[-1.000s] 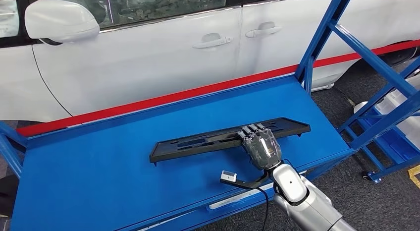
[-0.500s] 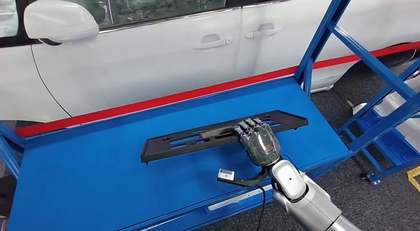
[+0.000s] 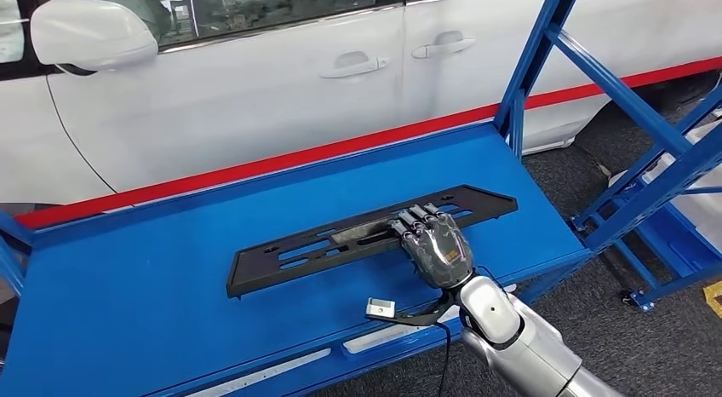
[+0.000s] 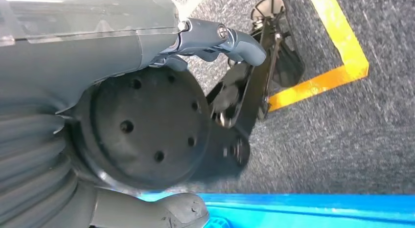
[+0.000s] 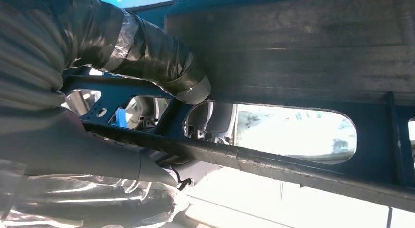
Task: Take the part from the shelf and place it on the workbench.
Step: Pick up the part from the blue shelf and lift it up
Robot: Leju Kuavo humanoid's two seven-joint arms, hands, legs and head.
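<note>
my right hand (image 3: 432,246) holds the long black plastic part (image 3: 358,235), fingers curled over its near edge around the middle, well above the blue workbench top (image 3: 128,312). the part looks stiff, thin and light, with long slots, so i judge the middle grip keeps it balanced, though the ends may swing. my left hand (image 4: 147,120) hangs over the grey floor; i cannot tell how its fingers lie. behind the bench stands a white car (image 3: 255,90), and a blue frame (image 3: 528,65) rises at the right.
</note>
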